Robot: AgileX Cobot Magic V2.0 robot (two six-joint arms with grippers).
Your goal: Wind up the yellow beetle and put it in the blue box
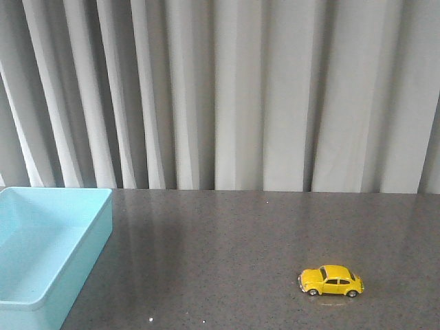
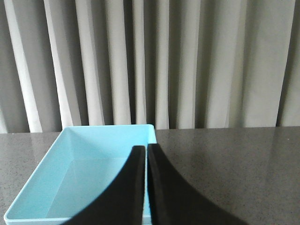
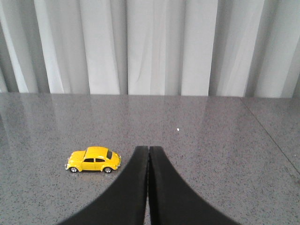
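Observation:
The yellow beetle (image 1: 331, 280) stands on its wheels on the dark speckled table at the front right, side on to the front camera. It also shows in the right wrist view (image 3: 93, 160), just beside my right gripper (image 3: 148, 149), which is shut and empty above the table. The blue box (image 1: 48, 240) sits at the front left, open and empty. In the left wrist view the box (image 2: 79, 173) lies under my left gripper (image 2: 146, 147), which is shut and empty high above the table. Neither gripper shows in the front view.
A grey pleated curtain (image 1: 227, 89) hangs behind the table's far edge. The dark speckled tabletop (image 1: 227, 247) stretches between the box and the car. A small white speck (image 3: 178, 129) lies on the table beyond the right gripper.

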